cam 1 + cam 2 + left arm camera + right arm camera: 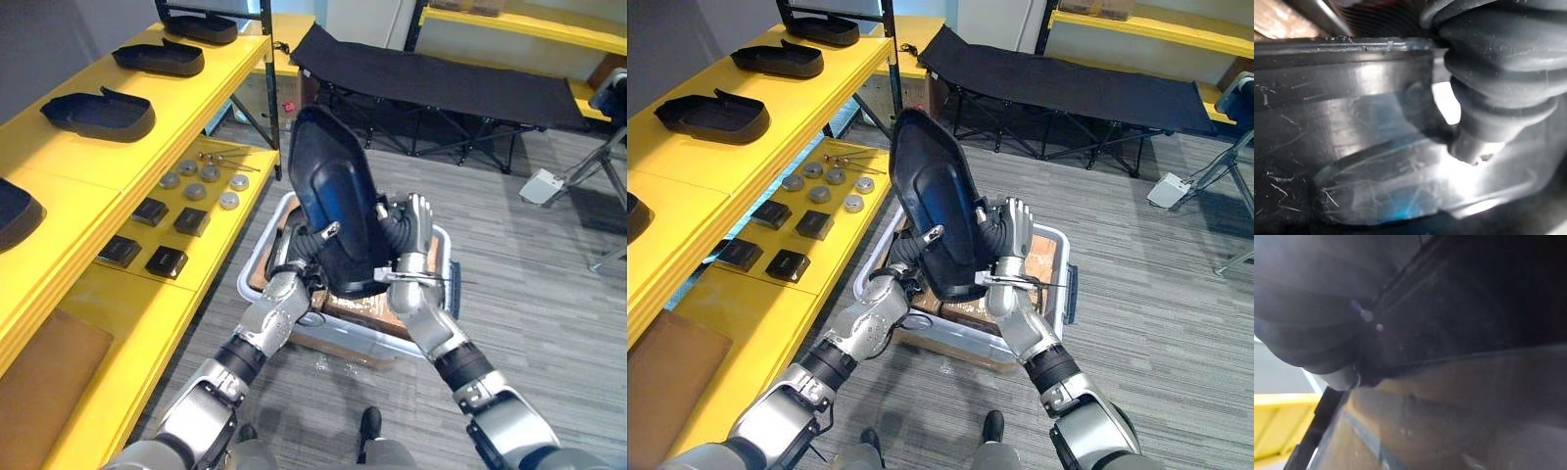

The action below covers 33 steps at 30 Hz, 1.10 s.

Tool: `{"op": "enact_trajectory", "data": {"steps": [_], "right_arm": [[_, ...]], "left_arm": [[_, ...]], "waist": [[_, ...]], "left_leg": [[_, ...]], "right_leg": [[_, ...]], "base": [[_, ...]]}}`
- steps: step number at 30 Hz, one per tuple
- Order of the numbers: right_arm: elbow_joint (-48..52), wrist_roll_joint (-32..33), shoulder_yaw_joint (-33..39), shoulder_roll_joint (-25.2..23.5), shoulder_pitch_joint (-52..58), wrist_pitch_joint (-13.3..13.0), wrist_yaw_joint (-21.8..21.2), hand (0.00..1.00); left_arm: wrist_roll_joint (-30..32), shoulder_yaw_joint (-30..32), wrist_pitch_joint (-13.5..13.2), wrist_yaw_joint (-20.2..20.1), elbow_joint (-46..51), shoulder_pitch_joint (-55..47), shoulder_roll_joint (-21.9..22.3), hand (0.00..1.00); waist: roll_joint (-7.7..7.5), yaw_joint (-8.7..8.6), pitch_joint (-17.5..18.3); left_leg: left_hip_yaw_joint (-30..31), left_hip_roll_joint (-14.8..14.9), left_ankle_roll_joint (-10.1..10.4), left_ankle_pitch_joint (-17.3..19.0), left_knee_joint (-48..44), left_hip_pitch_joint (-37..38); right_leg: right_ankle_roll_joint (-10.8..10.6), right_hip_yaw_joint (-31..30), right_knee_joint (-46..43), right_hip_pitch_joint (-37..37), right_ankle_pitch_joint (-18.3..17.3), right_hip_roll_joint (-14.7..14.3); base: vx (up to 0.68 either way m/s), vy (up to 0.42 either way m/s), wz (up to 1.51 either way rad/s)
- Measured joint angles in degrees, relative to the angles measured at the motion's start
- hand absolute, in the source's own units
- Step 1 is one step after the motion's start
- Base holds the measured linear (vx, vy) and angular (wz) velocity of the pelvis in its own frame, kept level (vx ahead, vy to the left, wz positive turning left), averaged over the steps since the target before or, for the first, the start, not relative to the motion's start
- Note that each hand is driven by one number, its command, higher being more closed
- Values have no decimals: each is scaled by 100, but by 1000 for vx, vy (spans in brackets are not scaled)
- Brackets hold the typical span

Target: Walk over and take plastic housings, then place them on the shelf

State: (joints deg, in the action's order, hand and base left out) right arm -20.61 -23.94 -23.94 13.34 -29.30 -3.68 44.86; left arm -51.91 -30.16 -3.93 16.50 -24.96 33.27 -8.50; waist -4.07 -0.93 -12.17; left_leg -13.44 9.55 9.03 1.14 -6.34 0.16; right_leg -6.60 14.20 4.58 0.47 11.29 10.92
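I hold a large glossy black plastic housing [338, 196] upright between both hands, above a white bin [257, 279]. My left hand [312, 247] grips its lower left edge, with the thumb on the front face and the fingers hidden behind. In the left wrist view the thumb [1474, 142] presses on the scratched shiny housing [1352, 147]. My right hand [415, 227] lies flat against the housing's right side with its fingers straight up. Four more black housings [98, 115] [159, 59] [201, 27] lie in a row on the top yellow shelf [196, 98] to my left.
The lower yellow shelf level [118, 313] carries round metal discs [196, 191], small black blocks [167, 260] and a brown board [39, 372]. A black folding cot [441, 83] stands behind the bin. Grey floor [549, 284] spreads to the right.
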Motion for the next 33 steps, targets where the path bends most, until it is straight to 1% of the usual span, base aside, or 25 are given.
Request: {"op": "enact_trajectory", "data": {"steps": [1, 2, 3, 4, 8, 10, 11, 12, 14, 15, 16, 18, 19, 20, 21, 22, 23, 25, 26, 27, 28, 29, 31, 32, 33], "right_arm": [[3, 1, 2, 1, 0, -2, 0, 100], [17, 1, 2, 3, 0, -42, -4, 100], [26, 2, -37, 3, 2, -77, -24, 0], [26, 1, -48, 1, 12, -117, -35, 0], [304, 44, -5, -20, 123, -429, -30, 0], [486, 64, 38, -21, 224, -566, -7, 0], [495, 64, 40, -21, 225, -591, -4, 0], [594, 65, 43, -22, 263, -676, -8, 0], [927, 68, 50, -49, 481, -808, -13, 0], [1202, 74, 164, -70, 691, -925, -20, 0], [1347, 103, 206, -72, 790, -969, -40, 0], [1952, 307, 320, -89, 1045, -1058, -203, 0], [2074, 330, 388, -112, 1097, -1105, -289, 0], [2336, 477, 479, -124, 1220, -1151, -456, 0], [2639, 713, 542, -97, 1370, -1180, -633, 0], [2777, 829, 575, -91, 1436, -1195, -738, 0], [3086, 1199, 661, -86, 1610, -1300, -987, 0], [3339, 1640, 748, -73, 1752, -1453, -1259, 0], [3516, 2075, 864, -69, 1878, -1597, -1505, 0], [3712, 2818, 1005, -51, 2041, -1792, -1898, 0], [3793, 3154, 1077, -48, 2110, -1866, -2081, 0], [3893, 3732, 1256, -46, 2261, -2086, -2463, 0], [4032, 4348, 1503, -57, 2565, -2403, -2837, 0], [4069, 4517, 1578, -72, 2682, -2484, -2936, 0], [4141, 4841, 1778, -132, 2977, -2631, -3127, 0]], "left_arm": [[-3, -11, -38, -6, 0, -6, 0, 100], [-80, -29, -165, -65, 0, -44, 0, 100], [-179, -29, -286, -135, 0, -126, 0, 100], [-198, -29, -361, -165, 0, -171, 3, 100], [-378, -19, -711, -411, 2, -204, 9, 100], [-336, -10, -815, -436, 77, -211, 14, 100], [-323, 2, -825, -435, 99, -220, 13, 100], [-257, 83, -833, -435, 260, -323, 15, 100], [93, 254, -837, -410, 639, -597, 35, 100], [326, 303, -833, -390, 883, -733, 47, 100], [431, 347, -820, -366, 1010, -789, 51, 100], [995, 558, -811, -303, 1458, -989, 191, 100], [1130, 617, -808, -284, 1560, -1038, 242, 100], [1405, 681, -803, -209, 1716, -1126, 316, 100], [1790, 743, -789, -103, 1798, -1217, 406, 100], [1974, 793, -777, -49, 1843, -1277, 452, 100], [2428, 897, -734, 106, 1886, -1432, 486, 100], [2951, 1005, -698, 293, 1895, -1560, 508, 100], [3313, 1134, -694, 425, 1933, -1694, 480, 100], [3603, 1261, -731, 514, 1994, -1833, 444, 100], [3741, 1352, -740, 552, 2058, -1922, 426, 100], [4170, 1532, -802, 709, 2169, -2085, 392, 100], [4688, 1786, -975, 999, 2312, -2324, 264, 100], [4841, 1846, -1042, 1076, 2329, -2386, 220, 100], [5133, 1985, -1159, 1254, 2378, -2533, 174, 100]], "waist": [[0, 0, 0], [2, -6, 10], [7, -12, 73], [6, -21, 108], [-1, -22, 144], [-22, -28, 172], [-24, -32, 173], [-28, -43, 176], [-29, -40, 178], [-33, -38, 181], [-34, -33, 181], [-32, -28, 213], [-31, -26, 244], [-32, -52, 295], [-24, -74, 328], [-18, -81, 335], [-5, -118, 444], [-5, -134, 467], [-6, -153, 470], [-6, -148, 470], [-6, -147, 470], [-8, -144, 472], [-6, -118, 474], [-3, -122, 483], [-3, -123, 559]], "left_leg": [[-2, 0, 0, 0, 1, 1], [-10, -1, -1, -1, 4, 3], [-43, -1, 0, -2, 25, 3], [-53, -1, 1, -3, 33, 4], [-133, -11, 2, -2, 98, 172], [-145, -11, 3, 0, 100, 186], [-150, -11, 3, 1, 100, 187], [-180, -10, 3, 6, 101, 210], [-271, -8, 7, 12, 153, 310], [-301, -11, 7, 12, 183, 346], [-317, -13, 8, 13, 187, 357], [-448, -14, 12, 35, 212, 387], [-469, -17, 12, 35, 235, 385], [-485, -19, 11, 32, 264, 400], [-492, -19, 13, 30, 282, 451], [-515, -18, 15, 29, 290, 488], [-545, -21, 21, 33, 309, 491], [-588, -27, 21, 33, 376, 575], [-608, -28, 21, 33, 390, 620], [-618, -31, 26, 39, 403, 656], [-631, -33, 27, 40, 413, 679], [-662, -34, 34, 49, 417, 704], [-782, -33, 36, 108, 417, 773], [-809, -33, 47, 127, 414, 790], [-895, -33, 57, 161, 413, 785]], "right_leg": [[1, -2, 0, -2, 1, 0], [2, -8, 0, -9, 2, 0], [2, -25, 0, -36, 4, 0], [2, -26, 0, -40, 5, 0], [-9, -81, -1, 45, 12, 6], [-10, -93, -1, 52, 11, 5], [-10, -98, 0, 50, 11, 5], [-10, -133, 0, 46, 11, 4], [-12, -203, 1, 53, 9, -3], [-12, -229, 2, 54, 5, -4], [-6, -235, 1, 47, -1, -7], [20, -327, 2, -33, -66, -14], [20, -330, 1, -57, -66, -12], [24, -329, 0, -58, -63, -13], [38, -329, -1, -43, -51, -17], [38, -337, -1, -23, -50, -18], [1, -347, -2, -36, -29, -18], [-6, -372, -3, -8, -24, -24], [-12, -390, -2, 35, -29, -27], [-19, -398, -2, 56, -35, -27], [-22, -411, -2, 56, -37, -28], [-27, -446, -2, 54, -42, -31], [-40, -571, -2, 32, -62, -43], [-28, -608, -2, 29, -76, -48], [-10, -673, -6, -32, -90, -53]], "base": [[0, 0, 0], [-8, 4, -6], [1, 4, -6], [21, 7, -7], [15, 10, -8], [0, 5, -2], [-12, 4, -7], [-19, 4, -15], [-18, 3, -19], [-12, 2, -12], [-24, 3, -15], [-27, 1, -23], [2, 1, -20], [24, 2, -10], [30, 6, -7], [28, 8, -8], [33, 12, -8], [25, 10, -9], [5, 7, -9], [3, 9, -7], [-13, 10, -7], [-18, 9, -13], [-18, 9, -24], [-15, 10, -30], [6, 11, -25]]}}
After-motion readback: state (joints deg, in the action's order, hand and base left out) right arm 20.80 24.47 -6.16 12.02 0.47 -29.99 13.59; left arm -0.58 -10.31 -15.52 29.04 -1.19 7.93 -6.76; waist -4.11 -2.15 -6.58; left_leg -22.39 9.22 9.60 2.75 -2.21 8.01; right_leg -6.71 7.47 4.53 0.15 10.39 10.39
